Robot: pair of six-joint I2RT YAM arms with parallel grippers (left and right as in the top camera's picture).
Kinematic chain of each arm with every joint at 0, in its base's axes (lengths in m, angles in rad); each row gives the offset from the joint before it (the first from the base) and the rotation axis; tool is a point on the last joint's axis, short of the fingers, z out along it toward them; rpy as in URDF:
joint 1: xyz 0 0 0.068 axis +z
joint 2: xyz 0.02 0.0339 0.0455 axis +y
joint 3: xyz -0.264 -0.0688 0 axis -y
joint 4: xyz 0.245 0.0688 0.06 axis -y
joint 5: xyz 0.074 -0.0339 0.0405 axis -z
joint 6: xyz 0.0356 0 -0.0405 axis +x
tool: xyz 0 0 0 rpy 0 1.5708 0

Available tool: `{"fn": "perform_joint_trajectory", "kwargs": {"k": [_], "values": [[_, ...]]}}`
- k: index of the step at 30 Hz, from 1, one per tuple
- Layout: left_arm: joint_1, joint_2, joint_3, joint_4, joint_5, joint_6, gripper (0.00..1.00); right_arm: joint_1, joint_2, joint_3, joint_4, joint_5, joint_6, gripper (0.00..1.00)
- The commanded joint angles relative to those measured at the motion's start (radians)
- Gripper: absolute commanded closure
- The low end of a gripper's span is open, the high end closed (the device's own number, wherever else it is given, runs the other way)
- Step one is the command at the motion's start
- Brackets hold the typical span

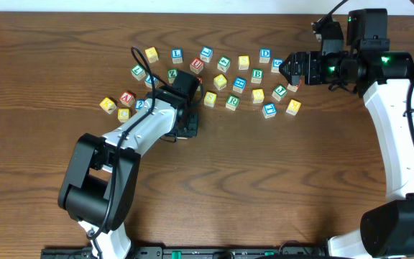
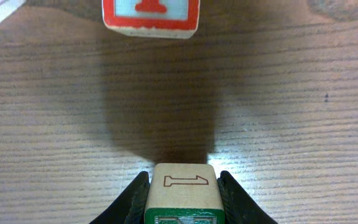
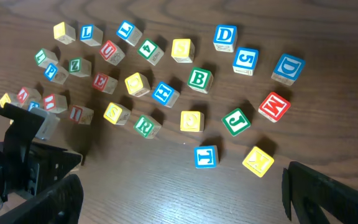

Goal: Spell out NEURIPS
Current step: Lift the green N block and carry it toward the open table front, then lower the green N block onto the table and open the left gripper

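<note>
Table (image 1: pixel 279 180), cubes (image 1: pixel 221 81) scattered far-middle; left gripper (image 2: pixel 183 194) clamped one cube (image 2: pixel 182 182) just near of them, right gripper (image 1: pixel 287 70) gaped empty at their right end.
I'd have set it down flat and square, leaving room rightward. Its green face was cut off, so the letter was unreadable; the red cube (image 2: pixel 151 15) ahead was cropped too.

Left wrist view: red-framed cube (image 2: pixel 151 17) cut by the top edge, letter unreadable; clamped cube (image 2: pixel 183 186) cut by the bottom edge, its green face mostly lost. Overhead: same cube masked by left arm (image 1: pixel 146 122)
</note>
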Motion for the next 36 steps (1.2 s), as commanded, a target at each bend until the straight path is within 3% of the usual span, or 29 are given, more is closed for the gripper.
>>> {"fn": "perform_joint_trajectory", "kwargs": {"k": [1, 19, 21, 25, 36], "values": [[-0.003, 0.011, -0.016, 0.006, -0.012, 0.009, 0.79, -0.007, 0.0, 0.016, -0.002, -0.002, -0.011, 0.01], [-0.002, 0.054, -0.015, 0.018, -0.01, 0.008, 0.78, -0.007, 0.0, 0.016, -0.002, -0.002, -0.011, 0.01], [-0.002, 0.054, -0.015, 0.018, -0.01, 0.009, 0.69, -0.007, 0.0, 0.016, -0.002, -0.002, -0.011, 0.01], [-0.002, 0.054, -0.01, 0.017, -0.01, 0.009, 0.64, -0.007, 0.0, 0.016, -0.002, -0.002, -0.011, 0.01], [-0.002, 0.054, 0.01, 0.041, -0.016, 0.047, 0.65, -0.007, 0.0, 0.016, -0.002, -0.002, -0.011, 0.01]]}}
